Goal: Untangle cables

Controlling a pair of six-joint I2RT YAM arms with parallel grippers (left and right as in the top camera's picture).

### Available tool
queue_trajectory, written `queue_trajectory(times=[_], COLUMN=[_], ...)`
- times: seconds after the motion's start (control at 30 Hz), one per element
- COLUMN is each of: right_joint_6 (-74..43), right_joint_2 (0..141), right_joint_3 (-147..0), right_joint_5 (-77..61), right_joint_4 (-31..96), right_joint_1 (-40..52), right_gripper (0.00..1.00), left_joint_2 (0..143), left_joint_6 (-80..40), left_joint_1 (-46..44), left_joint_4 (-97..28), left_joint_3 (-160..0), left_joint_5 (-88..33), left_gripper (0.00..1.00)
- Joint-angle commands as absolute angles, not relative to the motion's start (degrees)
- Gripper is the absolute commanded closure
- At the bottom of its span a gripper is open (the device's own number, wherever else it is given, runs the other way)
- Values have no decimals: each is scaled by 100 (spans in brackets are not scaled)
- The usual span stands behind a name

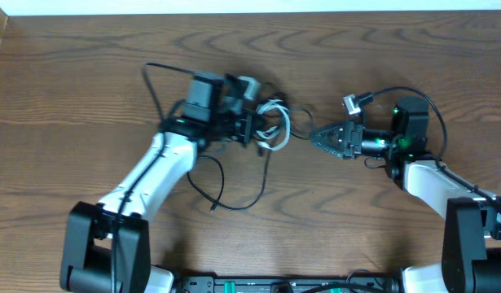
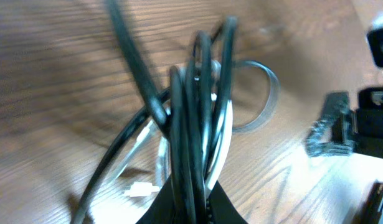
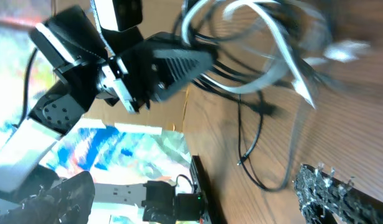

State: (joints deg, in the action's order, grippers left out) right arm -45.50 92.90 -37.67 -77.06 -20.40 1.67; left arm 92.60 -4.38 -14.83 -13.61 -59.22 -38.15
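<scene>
Black cables (image 2: pixel 190 137) rise in a tight sheaf straight out of the left gripper (image 2: pixel 192 204), whose fingers are pressed together on them at the bottom of the left wrist view. A white cable (image 2: pixel 225 138) runs up the same sheaf and loops away beyond the fingertips. Holding the bunch this way probably anchors the knot so that single strands can be drawn off. Blur hides how the cords cross, and the frame edge cuts off the fingers.

From overhead, the cables bunch just ahead of the left gripper, between it and the right gripper (image 1: pixel 315 137), which points at them from close by without touching. One black cord trails back beside the left arm onto the table (image 1: pixel 87 73). That arm's wrist housing covers its fingers, and the right jaws, seen edge-on, give nothing away.

Right wrist view: one ridged finger (image 3: pixel 340 186) lies far off to the side, bare, so the jaws stand apart, likely ready for a strand. Its mate is hard to make out, and the cables ahead are smeared.
</scene>
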Motion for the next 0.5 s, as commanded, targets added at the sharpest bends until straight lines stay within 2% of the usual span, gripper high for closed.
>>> queue_trajectory(times=[0.0, 0.07, 0.13, 0.3, 0.33, 0.47], right_joint_6=[-4226, -4213, -4211, -4442, -4571, -5461], right_joint_2=[9312, 9312, 9312, 9310, 9310, 9310], right_joint_3=[-3743, -3743, -3743, -3743, -3743, -3743], right_joint_5=[-7306, -6812, -6615, -6775, -6768, -6705], right_joint_4=[-1455, -869, -613, -937, -1052, -2097], right_joint_1=[106, 154, 231, 471, 545, 854], right_gripper=[1, 1, 9, 47, 51, 58], left_joint_2=[9225, 9227, 9227, 9227, 9227, 9236], left_joint_6=[-233, -211, -211, -202, -126, 624], left_joint_1=[-1074, -954, -921, -985, -1015, -1164], left_joint_4=[-1590, -1739, -1763, -1747, -1745, -1699], left_joint_3=[-5946, -5944, -5944, -5944, -5944, -5944], left_joint_5=[-4466, -4484, -4480, -4486, -4571, -5682], left_gripper=[93, 92, 92, 93, 93, 92])
